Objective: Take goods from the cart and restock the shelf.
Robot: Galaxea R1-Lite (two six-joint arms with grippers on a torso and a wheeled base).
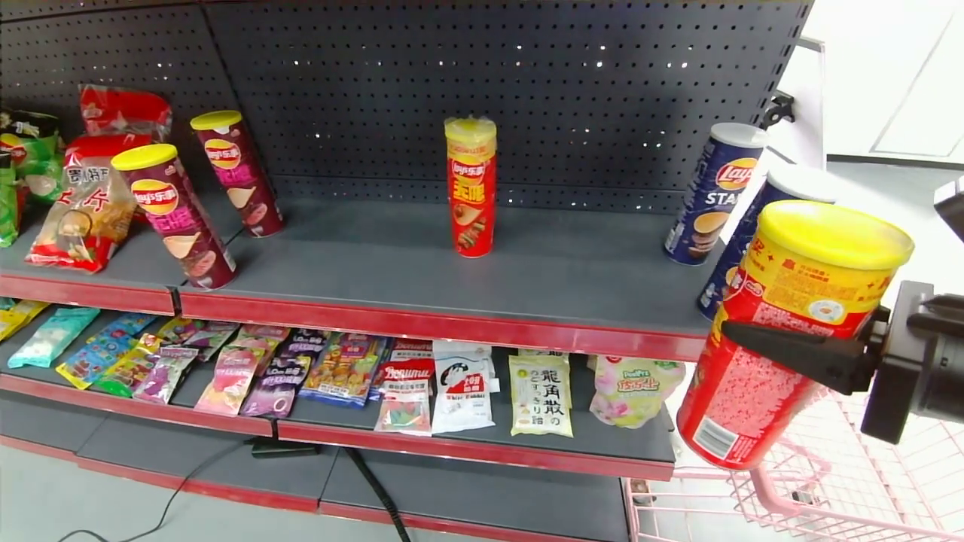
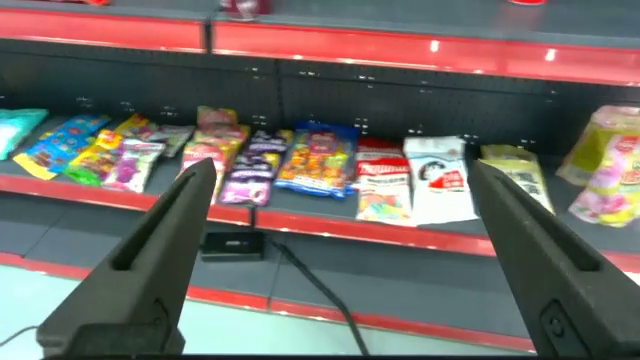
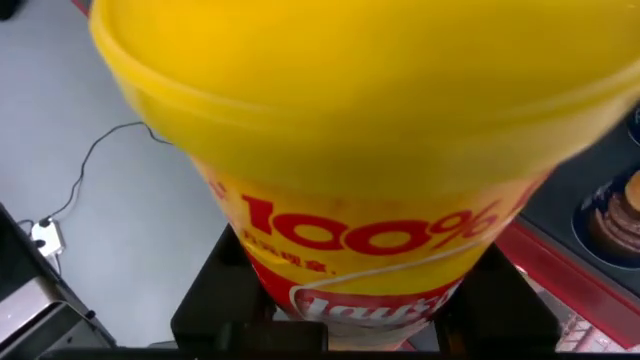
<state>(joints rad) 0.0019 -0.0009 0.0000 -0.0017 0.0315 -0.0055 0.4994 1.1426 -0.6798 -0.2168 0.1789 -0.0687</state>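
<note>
Can [image 1: 798,301] clamped in my right jaws, cart [image 1: 768,489] below, not on shelf [image 1: 587,278] yet; left jaws apart, empty.

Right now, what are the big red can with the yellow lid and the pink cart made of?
The red can looks like cardboard with a glossy printed skin: a smooth, shiny tube. Its yellow lid seems plastic, with a moulded rim. The pink cart looks like coated metal wire, from its thin grid bars, though I can't be sure.
</note>
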